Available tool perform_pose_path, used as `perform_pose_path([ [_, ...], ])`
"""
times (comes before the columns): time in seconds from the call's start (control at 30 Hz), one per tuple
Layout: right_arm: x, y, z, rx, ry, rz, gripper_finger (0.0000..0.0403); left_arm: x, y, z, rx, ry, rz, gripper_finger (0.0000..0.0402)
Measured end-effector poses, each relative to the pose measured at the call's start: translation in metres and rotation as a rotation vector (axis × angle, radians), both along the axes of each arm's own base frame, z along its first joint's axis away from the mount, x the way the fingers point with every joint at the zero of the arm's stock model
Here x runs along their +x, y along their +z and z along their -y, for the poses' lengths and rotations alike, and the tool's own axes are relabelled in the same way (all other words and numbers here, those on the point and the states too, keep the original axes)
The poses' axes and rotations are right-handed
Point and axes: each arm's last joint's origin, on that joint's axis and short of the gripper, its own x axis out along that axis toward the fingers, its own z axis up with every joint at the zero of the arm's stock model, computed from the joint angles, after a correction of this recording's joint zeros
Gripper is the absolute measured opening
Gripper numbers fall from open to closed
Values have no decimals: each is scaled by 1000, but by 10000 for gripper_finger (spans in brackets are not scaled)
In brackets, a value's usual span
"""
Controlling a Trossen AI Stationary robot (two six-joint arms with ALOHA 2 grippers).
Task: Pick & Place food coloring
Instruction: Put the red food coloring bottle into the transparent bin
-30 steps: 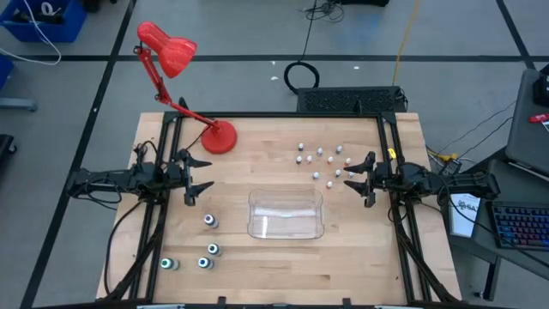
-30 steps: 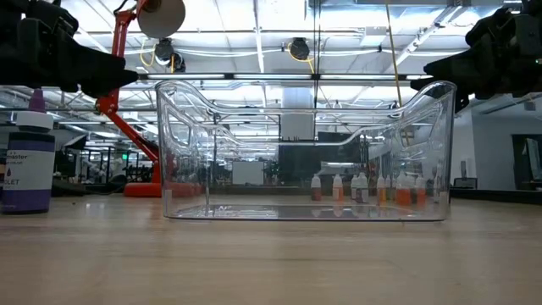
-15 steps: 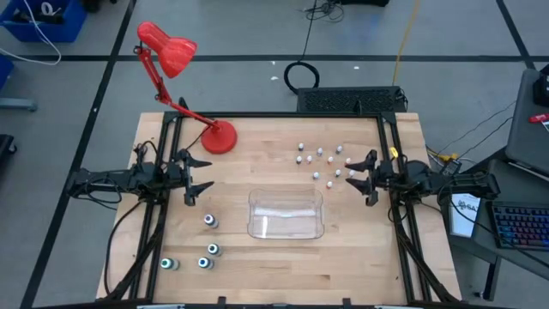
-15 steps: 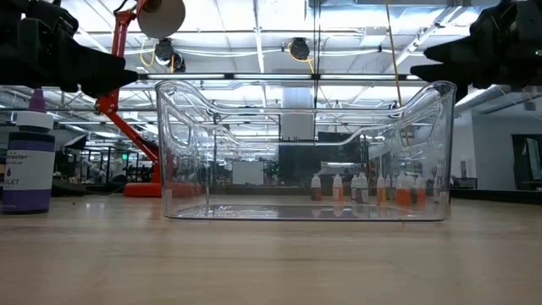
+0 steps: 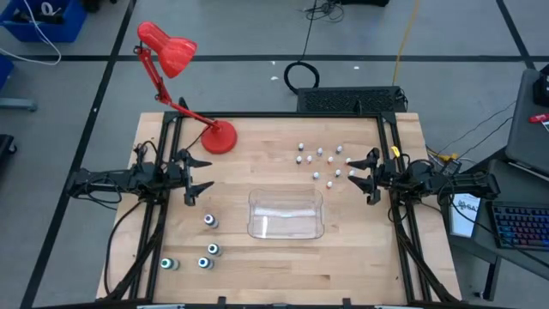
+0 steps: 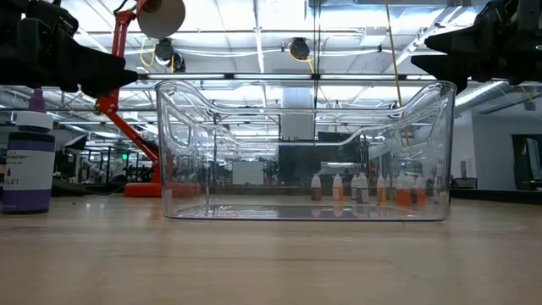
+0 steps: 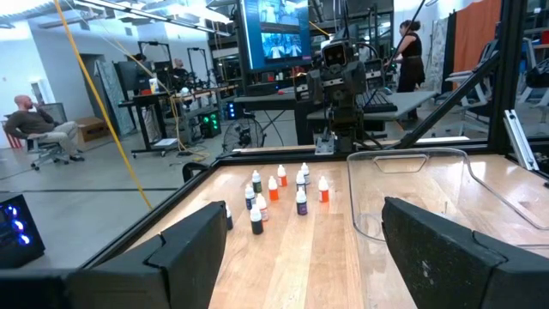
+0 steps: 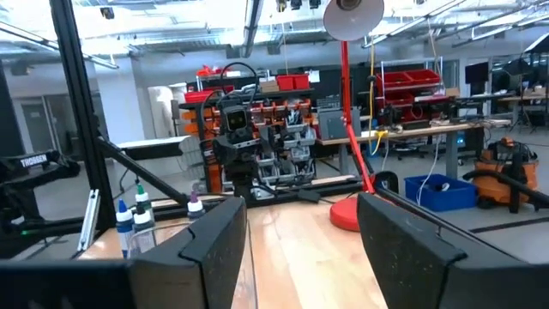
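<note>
A cluster of tiny whitish food coloring bottles [image 5: 321, 160] stands on the table's far right part; the left wrist view shows them [image 7: 276, 194] upright with white caps. Several larger bottles [image 5: 206, 249] stand at the near left, and one with purple contents [image 6: 25, 161] shows in the low view. My left gripper [image 5: 197, 175] hovers open at the table's left, pointing level toward the right. My right gripper [image 5: 365, 177] hovers open at the right edge, just beside the small bottles, its fingers [image 8: 219, 240] empty.
A clear plastic tray [image 5: 286, 230] sits on the table's near middle, between the arms. A red desk lamp [image 5: 220, 137] stands at the far left, its head out past the table's edge. Black frame rails run along the left, right and far sides.
My right gripper has tipped its fingertips upward and now sits a little higher in the low view. The opening between its fingers is unchanged. The bottles and the tray have stayed where they were.
</note>
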Motion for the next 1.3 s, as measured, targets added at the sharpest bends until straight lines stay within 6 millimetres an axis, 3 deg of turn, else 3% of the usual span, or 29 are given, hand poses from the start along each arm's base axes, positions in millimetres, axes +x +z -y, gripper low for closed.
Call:
perform_pose_path([
  [0.47,0,-1,2,-2,-82,-24,210,0,0,0,0,0,0,306],
  [0.53,0,9,3,0,-107,-120,210,0,0,0,0,0,0,306],
  [0.63,-3,46,6,62,-218,-279,210,0,0,0,0,0,0,306],
  [0.83,14,87,12,222,-471,-911,210,0,0,0,0,0,0,306],
  [0.9,26,87,13,269,-510,-1138,210,0,0,0,0,0,-1,306],
  [1.0,49,80,17,297,-542,-1344,210,0,0,0,0,0,0,306],
  [1.17,76,58,29,373,-527,-1514,210,0,0,0,0,0,0,306],
  [1.3,86,49,40,404,-555,-1534,210,0,0,0,0,0,-1,306],
])
